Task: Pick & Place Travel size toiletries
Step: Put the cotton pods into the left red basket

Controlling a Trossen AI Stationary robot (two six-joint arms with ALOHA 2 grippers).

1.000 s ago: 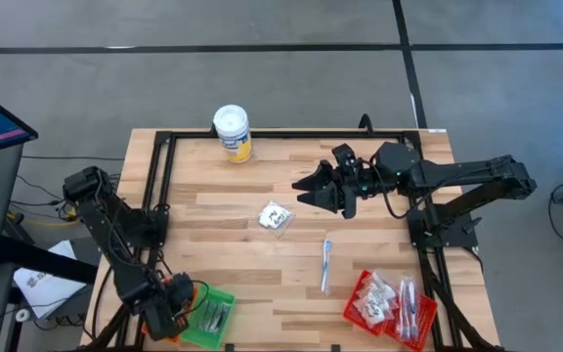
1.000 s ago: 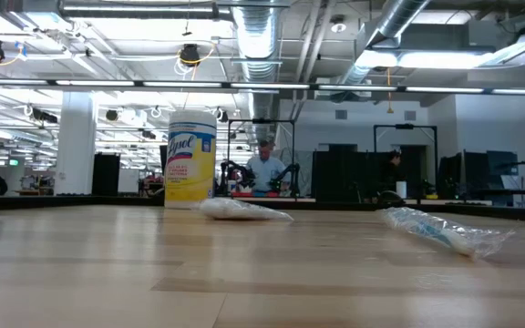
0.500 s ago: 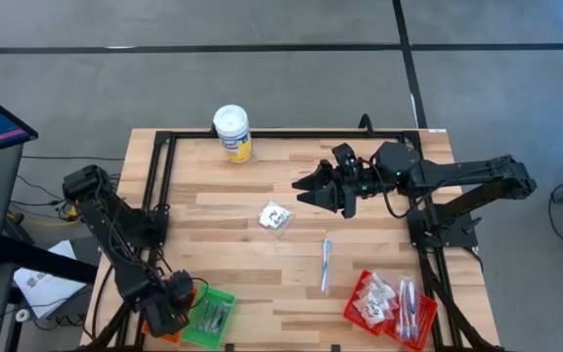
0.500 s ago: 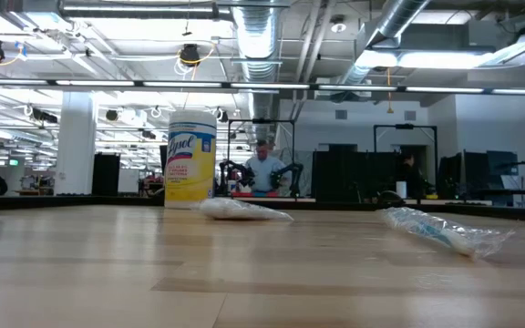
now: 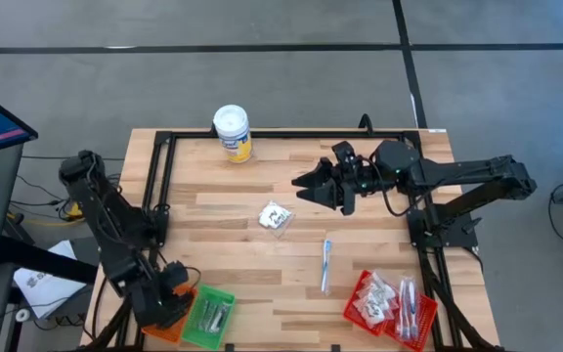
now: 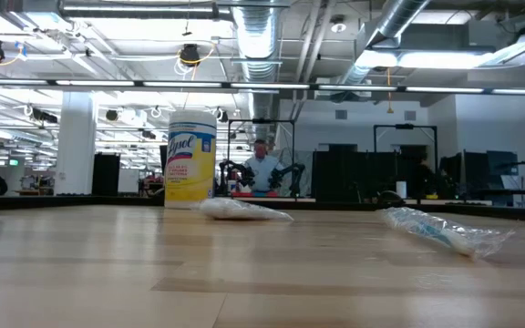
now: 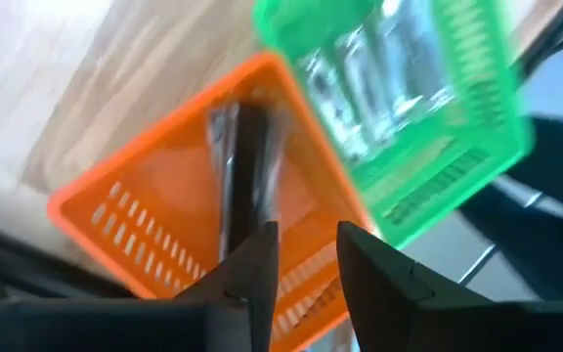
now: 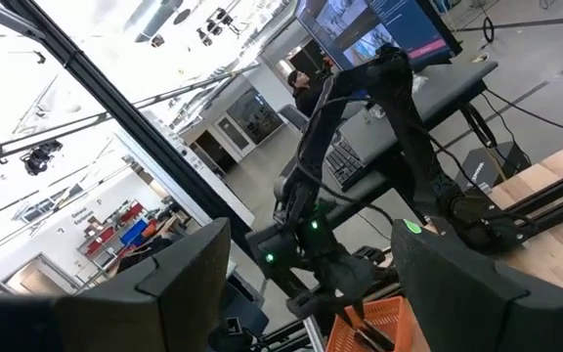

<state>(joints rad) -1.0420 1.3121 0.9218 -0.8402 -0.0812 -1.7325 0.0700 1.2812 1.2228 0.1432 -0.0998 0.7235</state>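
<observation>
My left gripper (image 7: 301, 264) hangs open over the orange basket (image 7: 154, 225) at the table's near left corner, fingers pointing steeply down and nothing between them. Dark narrow toiletries (image 7: 244, 166) lie on that basket's floor. Beside it, the green basket (image 5: 210, 315) holds silvery wrapped sticks (image 7: 379, 78). A white sachet (image 5: 276, 216) and a wrapped stick (image 5: 326, 264) lie flat on the table's middle. My right gripper (image 5: 306, 184) waits open and level, high above the table's far middle.
A white-lidded yellow canister (image 5: 233, 132) stands at the far edge. Two red baskets (image 5: 389, 305) with sachets and sticks sit at the near right corner. A black frame (image 5: 159, 171) runs along the table's edges. Bare wood lies between the sachet and the left baskets.
My left arm has risen from the orange basket and drawn back a little toward the table's left edge, so more of the basket shows beneath it. The right arm and the toiletries on the table have kept still.
</observation>
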